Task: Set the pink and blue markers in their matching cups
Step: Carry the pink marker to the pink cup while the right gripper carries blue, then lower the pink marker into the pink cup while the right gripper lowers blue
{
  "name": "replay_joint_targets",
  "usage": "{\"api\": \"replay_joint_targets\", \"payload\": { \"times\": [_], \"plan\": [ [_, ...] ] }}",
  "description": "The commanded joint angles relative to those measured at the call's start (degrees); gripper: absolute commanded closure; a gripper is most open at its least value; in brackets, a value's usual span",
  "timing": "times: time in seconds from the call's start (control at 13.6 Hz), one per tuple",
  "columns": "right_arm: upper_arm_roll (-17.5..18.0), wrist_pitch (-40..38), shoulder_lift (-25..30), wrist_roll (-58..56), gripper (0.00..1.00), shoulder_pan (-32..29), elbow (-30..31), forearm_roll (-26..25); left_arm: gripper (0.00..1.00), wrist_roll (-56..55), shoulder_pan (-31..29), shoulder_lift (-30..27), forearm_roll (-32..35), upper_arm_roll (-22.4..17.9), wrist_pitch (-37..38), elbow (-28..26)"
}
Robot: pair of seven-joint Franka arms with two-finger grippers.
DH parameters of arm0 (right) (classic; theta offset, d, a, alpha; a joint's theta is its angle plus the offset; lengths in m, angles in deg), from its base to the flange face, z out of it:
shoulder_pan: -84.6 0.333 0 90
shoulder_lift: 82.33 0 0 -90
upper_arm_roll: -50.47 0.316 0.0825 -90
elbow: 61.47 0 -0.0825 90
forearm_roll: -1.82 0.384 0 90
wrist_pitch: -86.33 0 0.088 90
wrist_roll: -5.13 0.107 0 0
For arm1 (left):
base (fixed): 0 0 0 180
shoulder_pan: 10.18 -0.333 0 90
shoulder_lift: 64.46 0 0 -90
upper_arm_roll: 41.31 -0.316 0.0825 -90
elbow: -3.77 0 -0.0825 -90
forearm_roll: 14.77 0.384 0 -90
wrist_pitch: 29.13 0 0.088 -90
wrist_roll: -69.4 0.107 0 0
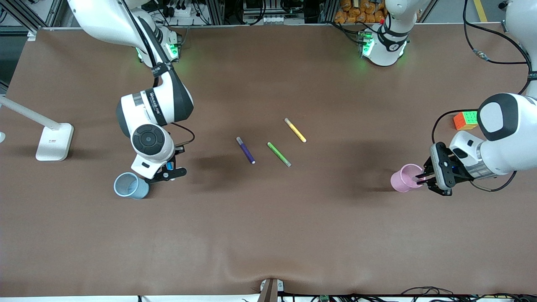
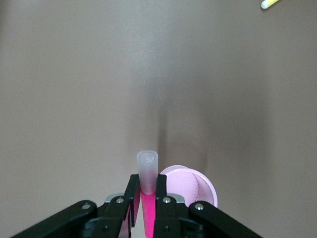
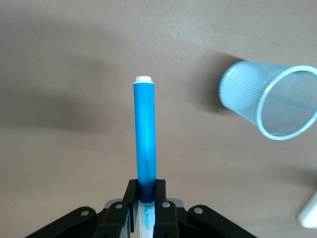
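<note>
With both markers already pinched, only the drops look left. Left gripper (image 1: 424,179) clamped on pink marker (image 2: 147,171), pale cap end sticking out past the fingertips, hanging at the rim of the pink mesh cup (image 1: 405,178) near the left arm's end of the table, about midway between the base edge and the camera edge. Long axis close to vertical, cup mouth just off to one side of the tip in the left wrist view; cannot tell if the tip sits inside the rim yet. Small sideways shift probably needed before release.

Right gripper (image 1: 167,171) clamped on blue marker (image 3: 144,136), also pointing down, over bare table just beside the light blue mesh cup (image 1: 131,186) toward the right arm's end. Cup clearly offset from the marker axis in the right wrist view, so bigger correction needed on this side.

Purple marker (image 1: 246,150), green marker (image 1: 279,154), yellow marker (image 1: 295,130) lying mid-table, untouched. Rubik's cube (image 1: 465,120) near the left arm's edge.
</note>
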Motion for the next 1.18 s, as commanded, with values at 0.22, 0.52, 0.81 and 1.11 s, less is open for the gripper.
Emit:
{"api": "replay_joint_targets", "payload": {
  "times": [0.22,0.52,0.81,1.11],
  "plan": [
    [0.23,-7.8,0.11,-6.25,1.0,-2.01,-2.01,-11.9,1.0,3.98,-0.68,-0.53,-3.68,1.54,0.0,-2.17],
    [0.23,-8.16,0.11,-15.92,1.0,-3.77,-2.01,-18.85,1.0,10.82,-4.28,-0.09,-7.71,1.54,0.0,-4.62],
    [0.32,-7.63,-1.02,-26.81,1.0,-7.1,-5.78,-22.29,1.0,12.78,-6.31,-0.27,-11.59,1.54,0.0,-6.56],
    [0.32,-6.23,-1.21,-32.98,1.0,-9.05,-5.71,-22.64,1.0,15.23,-6.48,0.96,-13.61,1.54,0.09,-6.91]
  ]
}}
